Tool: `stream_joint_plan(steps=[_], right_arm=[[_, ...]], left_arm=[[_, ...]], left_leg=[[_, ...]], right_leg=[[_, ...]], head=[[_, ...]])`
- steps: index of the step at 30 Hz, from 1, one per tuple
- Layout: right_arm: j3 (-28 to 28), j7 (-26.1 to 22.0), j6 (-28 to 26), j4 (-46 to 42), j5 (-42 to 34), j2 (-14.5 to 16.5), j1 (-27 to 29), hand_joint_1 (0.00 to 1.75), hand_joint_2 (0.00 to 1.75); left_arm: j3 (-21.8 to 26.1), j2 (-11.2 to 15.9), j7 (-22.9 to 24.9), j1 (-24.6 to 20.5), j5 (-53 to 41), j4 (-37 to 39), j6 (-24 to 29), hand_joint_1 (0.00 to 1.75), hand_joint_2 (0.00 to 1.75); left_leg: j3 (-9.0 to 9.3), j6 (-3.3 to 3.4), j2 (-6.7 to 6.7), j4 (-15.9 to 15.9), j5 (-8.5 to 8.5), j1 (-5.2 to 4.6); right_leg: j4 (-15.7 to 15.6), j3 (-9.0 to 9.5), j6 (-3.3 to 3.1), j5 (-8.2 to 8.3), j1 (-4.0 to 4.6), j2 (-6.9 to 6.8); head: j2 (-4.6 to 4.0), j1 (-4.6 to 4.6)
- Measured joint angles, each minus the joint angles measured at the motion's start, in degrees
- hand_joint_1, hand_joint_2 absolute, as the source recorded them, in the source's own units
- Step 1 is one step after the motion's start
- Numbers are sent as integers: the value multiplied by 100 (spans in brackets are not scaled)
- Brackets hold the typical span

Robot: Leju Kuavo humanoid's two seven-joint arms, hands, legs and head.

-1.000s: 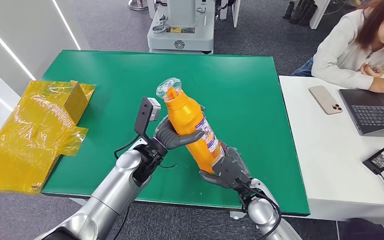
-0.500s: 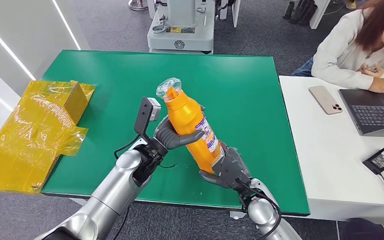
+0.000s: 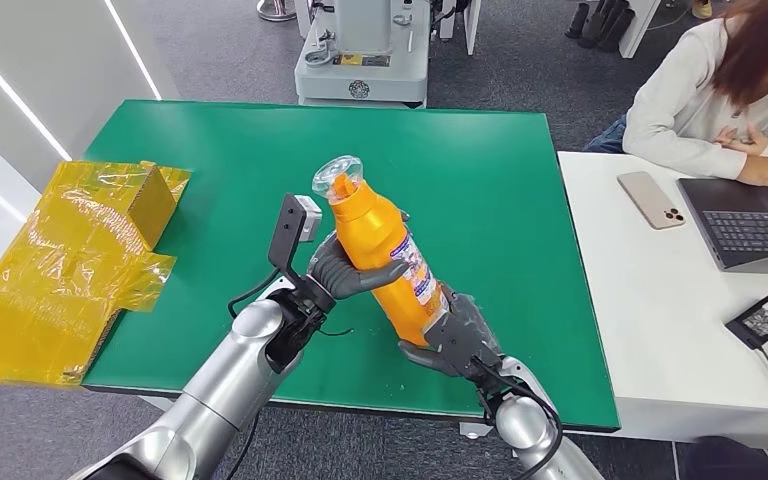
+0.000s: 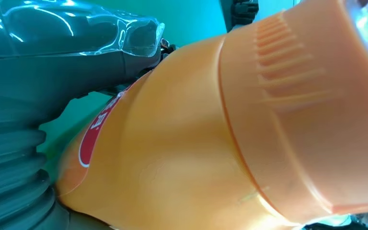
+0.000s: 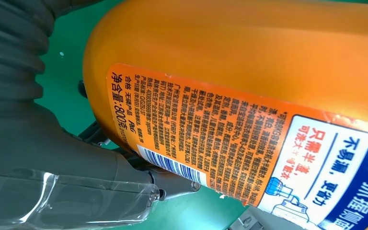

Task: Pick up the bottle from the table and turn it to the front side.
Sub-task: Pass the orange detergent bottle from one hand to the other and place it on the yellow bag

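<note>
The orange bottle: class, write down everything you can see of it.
The bottle is glossy orange plastic with a clear cap over an orange spout. It is held tilted above the green table, cap pointing away from the robot. A printed label with small text and a barcode shows. The left hand grips its middle and the right hand holds its base.

one bottle (image 3: pixel 385 255), two hands, one laptop (image 3: pixel 750 225), one phone (image 3: pixel 651 199)

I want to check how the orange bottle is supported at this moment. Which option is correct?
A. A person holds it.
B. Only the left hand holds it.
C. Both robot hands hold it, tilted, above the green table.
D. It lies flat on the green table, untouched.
C: the left hand grips the orange bottle at mid-body and the right hand holds its base, tilted above the green table.
</note>
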Motion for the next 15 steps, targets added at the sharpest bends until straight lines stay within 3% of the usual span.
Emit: stream_joint_plan(steps=[15], right_arm=[[0,0,0,0,0,0,0,175,175]], left_arm=[[0,0,2,0,0,0,0,175,175]], left_leg=[[0,0,0,0,0,0]], right_leg=[[0,0,0,0,0,0]], head=[[0,0]])
